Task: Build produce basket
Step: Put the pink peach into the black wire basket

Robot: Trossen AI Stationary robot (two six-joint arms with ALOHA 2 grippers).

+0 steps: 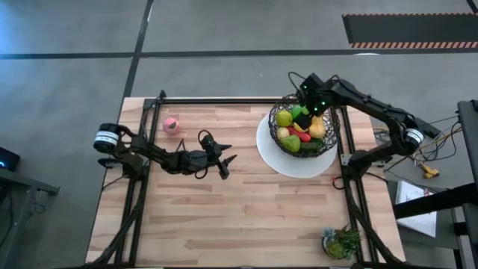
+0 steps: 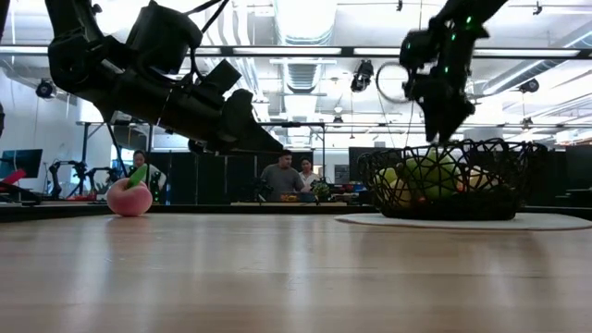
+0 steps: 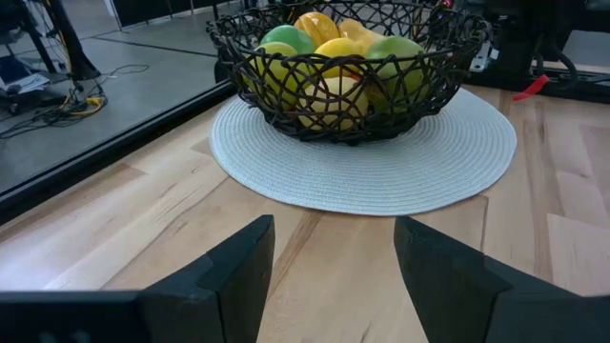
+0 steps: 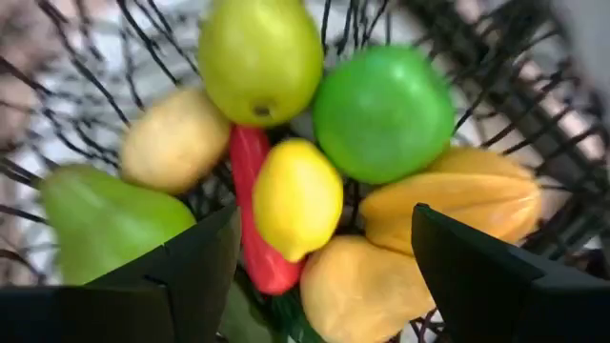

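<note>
The dark wire basket (image 1: 304, 128) stands on a flat white round mat (image 1: 278, 158) at the table's far right and holds several fruits: green apples, yellow lemons (image 4: 296, 197), a red piece (image 4: 250, 162), a green pear (image 4: 100, 217). My right gripper (image 1: 308, 101) is open and empty, just above the basket's far rim, pointing down at the fruit. My left gripper (image 1: 228, 158) is open and empty above the middle of the table, pointing toward the basket (image 3: 348, 71). A pink peach (image 1: 171, 124) rests on the table at the far left.
A leafy green plant tuft (image 1: 340, 241) stands at the near right corner. People stand in the room beyond the table's far edge (image 2: 282, 176). Bare wood lies between the left gripper and the near edge.
</note>
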